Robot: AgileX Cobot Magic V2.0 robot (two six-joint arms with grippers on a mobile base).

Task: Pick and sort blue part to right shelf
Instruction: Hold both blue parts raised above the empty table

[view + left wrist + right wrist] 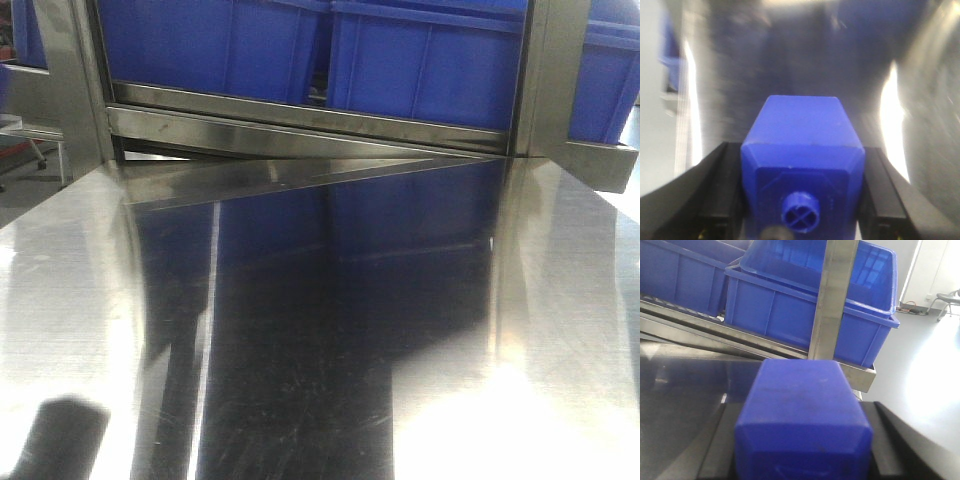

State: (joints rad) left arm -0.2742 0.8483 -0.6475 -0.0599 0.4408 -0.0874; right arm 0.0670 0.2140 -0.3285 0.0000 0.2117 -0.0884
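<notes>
In the right wrist view, the blue part sits between the black fingers of my right gripper, which is shut on it. Its sloped shoulders face the camera and its cap end is cut off by the frame's lower edge. The right shelf stands just ahead, with a steel post and blue bins. My left gripper is shut on another blue block with a small round ring on top. Neither gripper shows in the front view.
A reflective steel table runs up to the shelf's front rail, with blue bins above it. A steel upright stands at the right. Open floor and a chair lie to the far right.
</notes>
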